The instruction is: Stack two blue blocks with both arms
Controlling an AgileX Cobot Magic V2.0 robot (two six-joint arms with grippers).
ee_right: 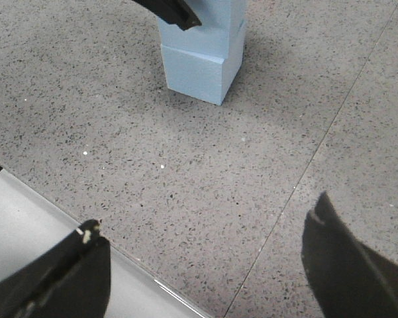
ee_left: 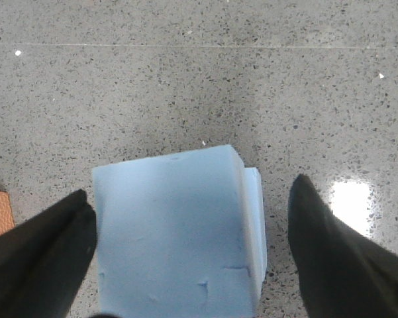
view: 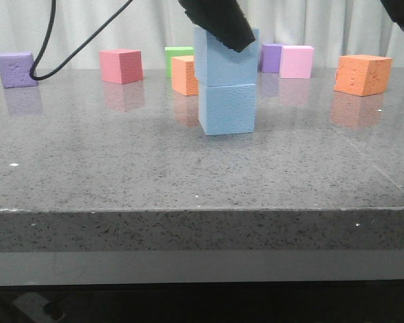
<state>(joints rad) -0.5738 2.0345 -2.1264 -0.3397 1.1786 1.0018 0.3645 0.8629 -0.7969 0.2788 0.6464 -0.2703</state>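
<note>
Foam, pale blue and pebbled, makes up both cubes: the upper cube [view: 225, 60] sits slightly askew on the lower cube [view: 227, 108], mid-table. Left gripper [ee_left: 192, 232] straddles it, spread, apparently released. Right gripper [ee_right: 205, 265] hangs spread, empty. Probably light, squashy; grasp opposite flat faces.

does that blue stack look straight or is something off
Slightly off. The upper blue block sits on the lower blue block twisted and shifted, so an edge of the lower one peeks out in the left wrist view. The left tool is open around the top block. Nothing looks damaged.
</note>
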